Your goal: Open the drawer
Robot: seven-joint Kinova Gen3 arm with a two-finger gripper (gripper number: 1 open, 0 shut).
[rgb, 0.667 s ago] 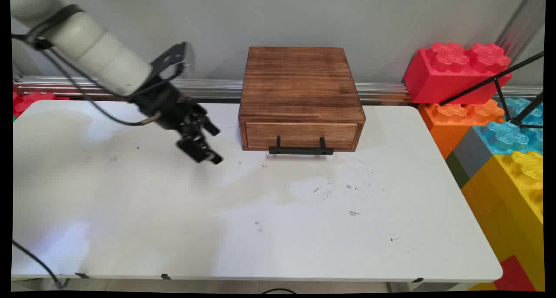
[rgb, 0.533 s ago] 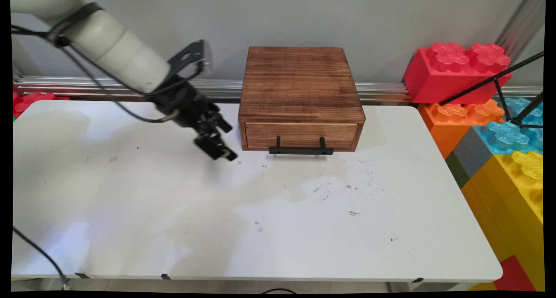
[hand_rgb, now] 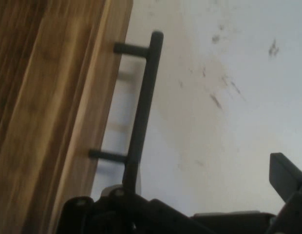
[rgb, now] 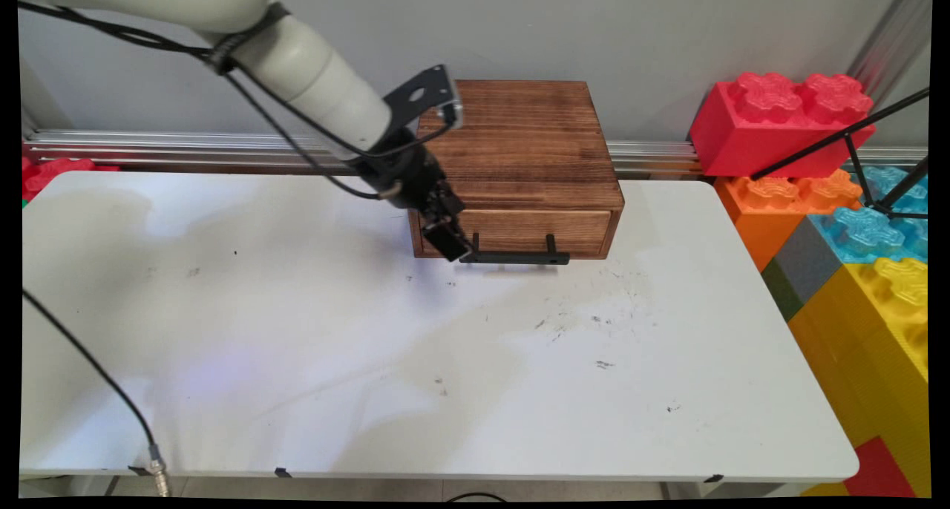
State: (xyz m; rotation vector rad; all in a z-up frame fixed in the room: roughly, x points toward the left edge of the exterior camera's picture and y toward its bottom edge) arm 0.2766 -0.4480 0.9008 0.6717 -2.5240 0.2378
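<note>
At the tabletop's [rgb: 223, 390] far edge, the tool [rgb: 450, 245] hovers with fingers spread at the near end of the black handle [rgb: 514, 257]; the wooden drawer box [rgb: 519, 145] sits shut, nothing gripped.

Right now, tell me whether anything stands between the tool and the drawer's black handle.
Nothing visible does. The tool is at the left end of the black handle on the wooden drawer box; only bare white table lies beside it.
</note>
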